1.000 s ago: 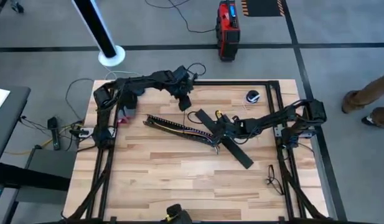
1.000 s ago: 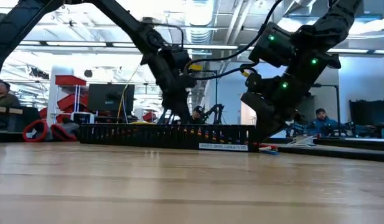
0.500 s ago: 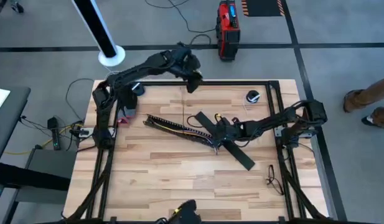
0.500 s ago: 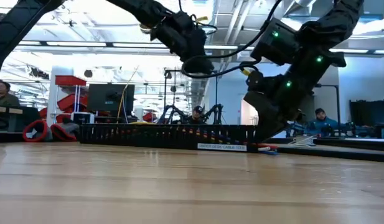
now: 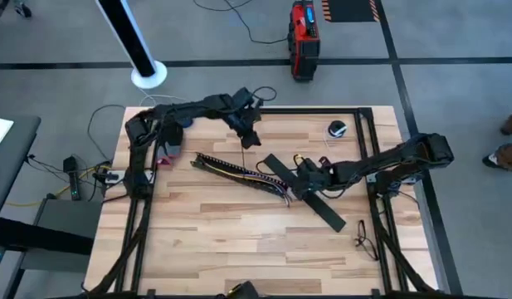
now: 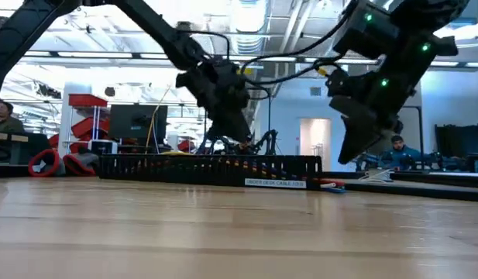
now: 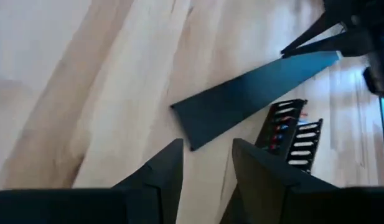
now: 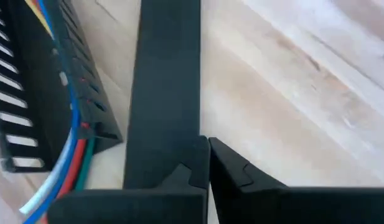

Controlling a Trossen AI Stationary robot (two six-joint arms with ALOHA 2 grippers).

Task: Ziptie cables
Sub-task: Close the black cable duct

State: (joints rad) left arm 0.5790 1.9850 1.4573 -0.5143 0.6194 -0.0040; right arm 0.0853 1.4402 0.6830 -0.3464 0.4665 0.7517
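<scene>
Blue, white, red and green cables lie in the slotted black channel mid-bench, seen from above. Left wrist view: my left jaws stand narrowly apart. Right wrist view: my right jaws look closed beside the flat black strip.

overhead, table-level and two close wrist views, all sharing the slotted channel

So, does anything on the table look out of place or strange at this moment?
Yes. The flat black strip lies slanted near one end of the slotted channel instead of alongside it. The cables spill out of that channel's end, loose, with no ziptie visible on them.
</scene>
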